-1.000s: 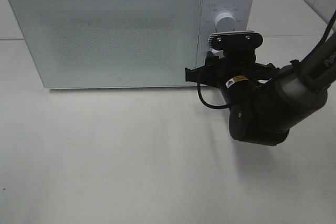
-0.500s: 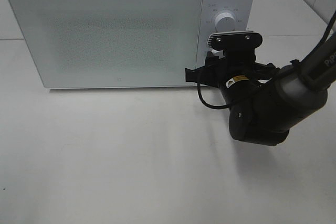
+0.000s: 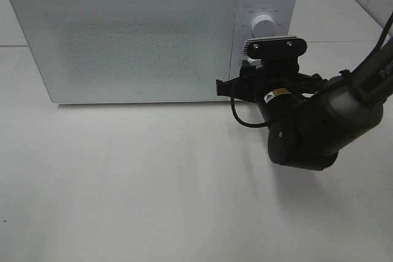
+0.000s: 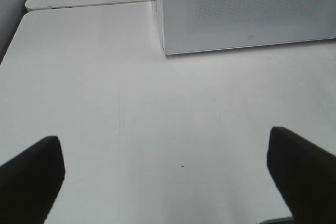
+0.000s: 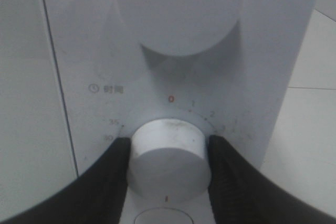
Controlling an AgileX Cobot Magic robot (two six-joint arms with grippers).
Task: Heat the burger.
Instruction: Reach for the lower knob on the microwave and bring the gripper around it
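The right arm [image 3: 307,133] reaches in from the right side of the table [image 3: 153,200], its dark elbow bent low over the tabletop and its wrist pointed straight at the control panel of the white microwave [image 3: 123,35]. The right gripper [image 5: 169,150] is clamped on the lower knob [image 5: 167,156], with one black finger [image 5: 105,182] pressed against each side of the round white dial. Small numbers ring the knob, with a red zero above it. The upper knob [image 3: 264,27] sits free just above, clear of the gripper and its camera mount. The microwave door [image 3: 129,41] is shut, and its speckled front lets nothing inside show through. The burger cannot be seen in any view, so where it sits cannot be told. The left gripper [image 4: 167,177] hangs over bare tabletop in front of the microwave's left corner, well apart from the machine. Its two dark fingers [image 4: 31,177] are spread wide, with nothing between them. The left arm itself is outside the high camera's view.
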